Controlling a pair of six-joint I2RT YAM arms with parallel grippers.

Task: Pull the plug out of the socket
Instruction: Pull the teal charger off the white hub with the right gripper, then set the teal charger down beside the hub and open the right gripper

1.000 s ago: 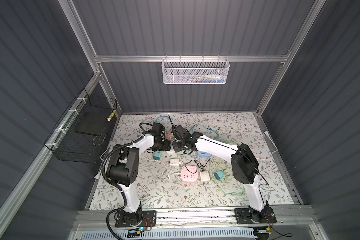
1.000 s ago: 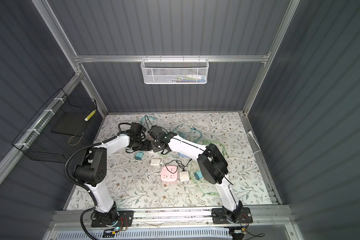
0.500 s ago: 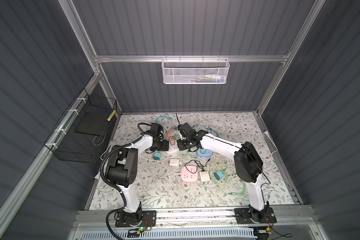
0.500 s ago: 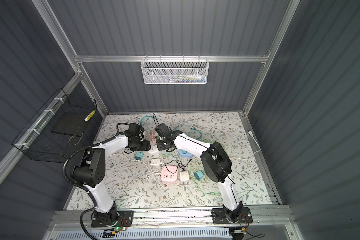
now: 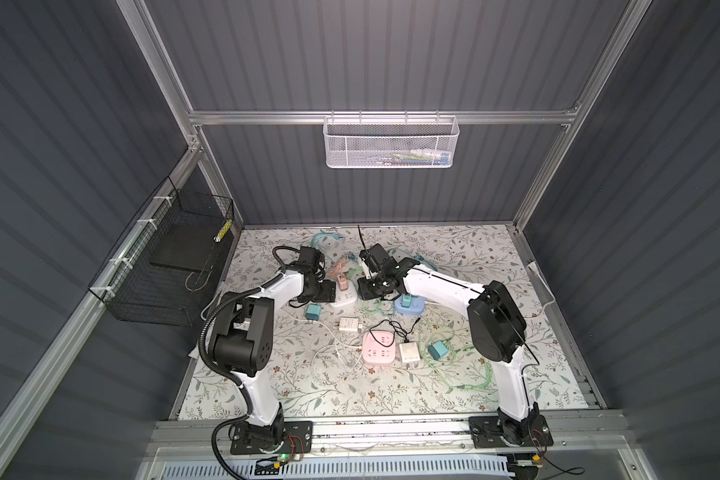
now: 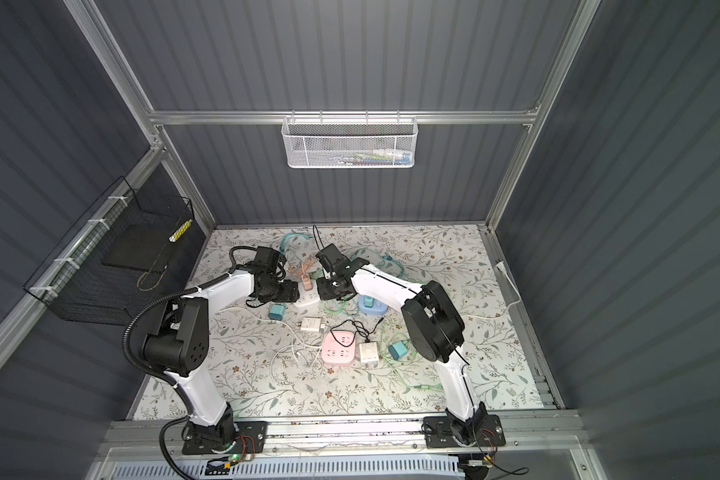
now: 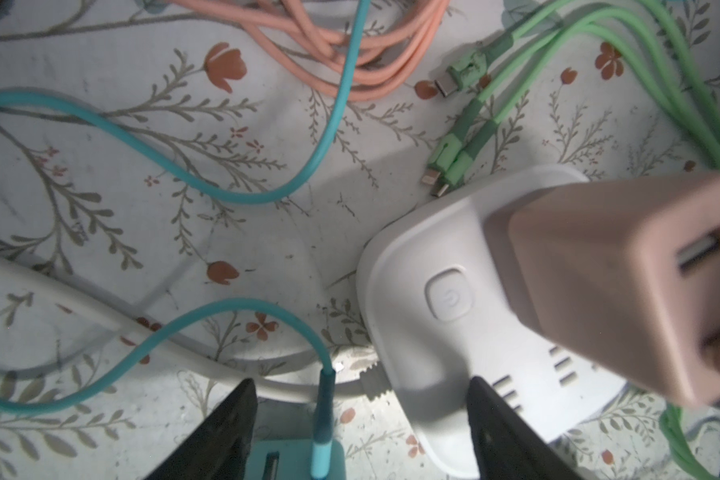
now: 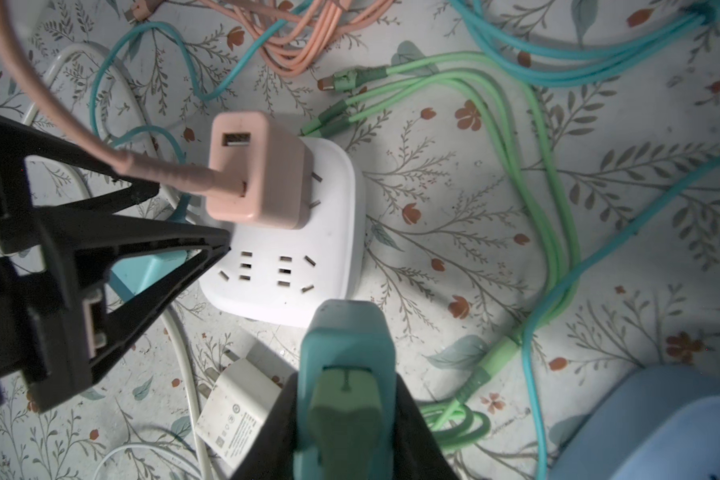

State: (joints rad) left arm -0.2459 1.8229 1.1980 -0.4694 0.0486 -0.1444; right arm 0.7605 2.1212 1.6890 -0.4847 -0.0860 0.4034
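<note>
— Entry: teal plug. Description?
— A rounded teal casing is noted, with a pale green cable connector seated in its rear. It is pinched between the right gripper's fingers and held clear, just beside the white socket on the floral worktop.
— Socket contents?
— A pink plug is seated flush, no prongs exposed.
— Left gripper?
— Its fingers are spread, one tip laid at the socket's edge. Both forearms are stretched toward mid-worktop.
</note>
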